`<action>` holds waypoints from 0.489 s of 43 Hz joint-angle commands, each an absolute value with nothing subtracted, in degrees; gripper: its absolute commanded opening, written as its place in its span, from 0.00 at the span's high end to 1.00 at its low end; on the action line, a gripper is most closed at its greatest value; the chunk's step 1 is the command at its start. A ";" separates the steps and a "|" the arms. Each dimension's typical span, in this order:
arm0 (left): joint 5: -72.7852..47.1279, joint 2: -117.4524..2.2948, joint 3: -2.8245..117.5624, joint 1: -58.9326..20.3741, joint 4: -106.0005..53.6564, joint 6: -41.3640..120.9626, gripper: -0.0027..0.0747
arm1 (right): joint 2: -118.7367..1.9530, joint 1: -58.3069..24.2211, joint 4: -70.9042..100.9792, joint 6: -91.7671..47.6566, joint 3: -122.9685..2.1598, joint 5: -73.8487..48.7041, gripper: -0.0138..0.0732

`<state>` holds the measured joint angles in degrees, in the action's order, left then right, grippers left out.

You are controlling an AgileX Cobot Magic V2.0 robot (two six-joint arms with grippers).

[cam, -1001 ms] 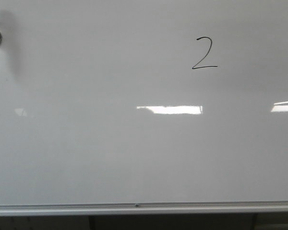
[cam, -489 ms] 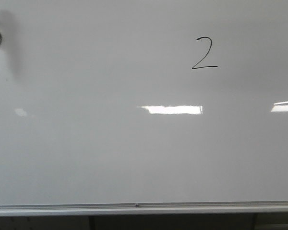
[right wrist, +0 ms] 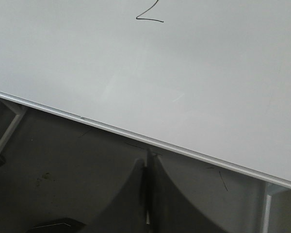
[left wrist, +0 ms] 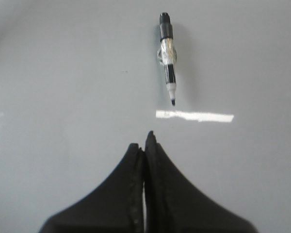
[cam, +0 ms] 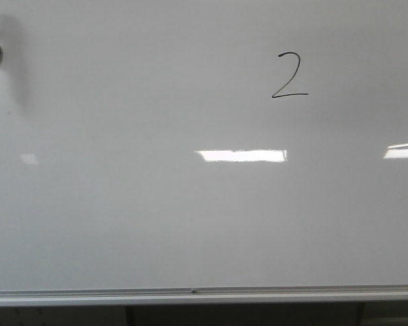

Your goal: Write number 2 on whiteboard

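Jaws of both grippers, left [left wrist: 144,145] and right [right wrist: 146,165], are pressed together, holding nothing. Marker [left wrist: 168,57] lies on the whiteboard [cam: 122,217]; the 2 [cam: 289,76] sits upper right.

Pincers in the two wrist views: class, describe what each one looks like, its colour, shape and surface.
The left pincer has two matte black fingers, broad at the base, curving inward and tapering to narrow tips; faint ridges run along their inner edges. The right pincer has the same shape, but looks dark grey in dimmer light. No cables, labels or markings show on either.
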<state>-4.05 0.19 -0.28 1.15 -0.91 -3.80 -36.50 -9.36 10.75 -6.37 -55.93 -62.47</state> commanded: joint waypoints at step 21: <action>1.80 1.73 -2.29 1.93 0.00 -3.60 0.99 | -36.56 -9.04 10.62 -6.24 -57.21 -59.52 0.92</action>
<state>-2.90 0.19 -0.28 1.78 0.00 -3.80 -36.50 -9.36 10.71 -6.37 -55.93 -62.47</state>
